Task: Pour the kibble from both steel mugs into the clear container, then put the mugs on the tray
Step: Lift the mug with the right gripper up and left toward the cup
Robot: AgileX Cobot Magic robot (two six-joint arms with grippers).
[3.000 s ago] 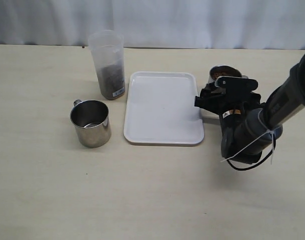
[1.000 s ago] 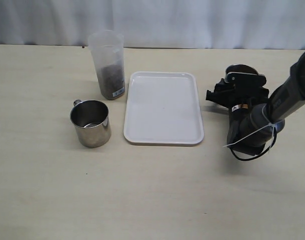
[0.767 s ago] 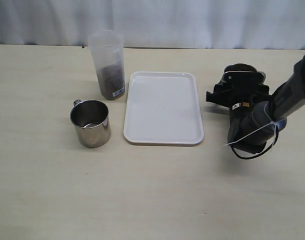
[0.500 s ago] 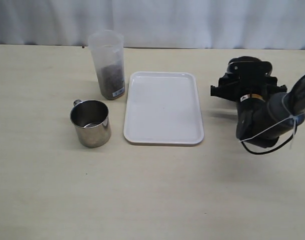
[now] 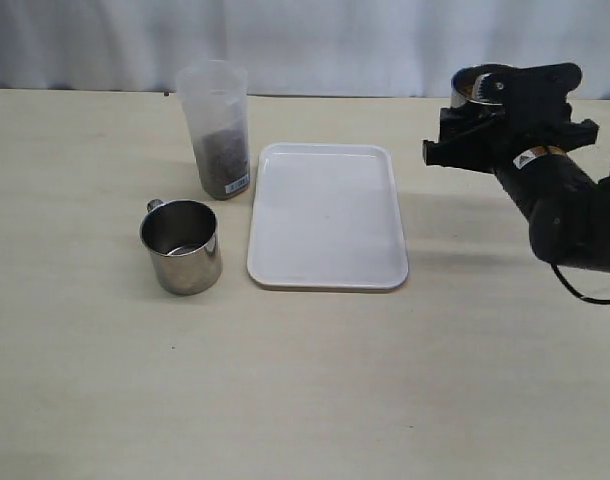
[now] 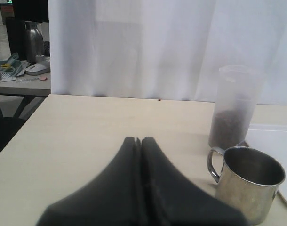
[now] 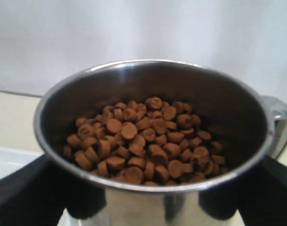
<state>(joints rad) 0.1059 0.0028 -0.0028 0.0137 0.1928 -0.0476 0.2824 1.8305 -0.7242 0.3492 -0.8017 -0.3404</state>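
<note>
My right gripper [image 5: 490, 120] is shut on a steel mug [image 7: 153, 141] and holds it upright in the air, right of the tray [image 5: 327, 214]. That mug's rim [image 5: 477, 82] shows above the black fingers. Brown kibble [image 7: 143, 139] fills its bottom. The other steel mug [image 5: 181, 246] stands empty on the table, left of the tray, handle at the back left. Behind it is the clear container [image 5: 215, 128] with dark kibble in its lower half. My left gripper [image 6: 140, 141] is shut on nothing, well above the table, left of the empty mug [image 6: 249, 181] and the container [image 6: 233, 108].
The tan table [image 5: 305, 380] ends at a white curtain [image 5: 305, 45] along the back. In the left wrist view, a side table with a kettle [image 6: 34, 41] stands beyond the table's far corner.
My right gripper has lifted the kibble mug from the table beside the tray, up and towards the back right. The left arm, the empty mug, the container and the tray have stayed put.
</note>
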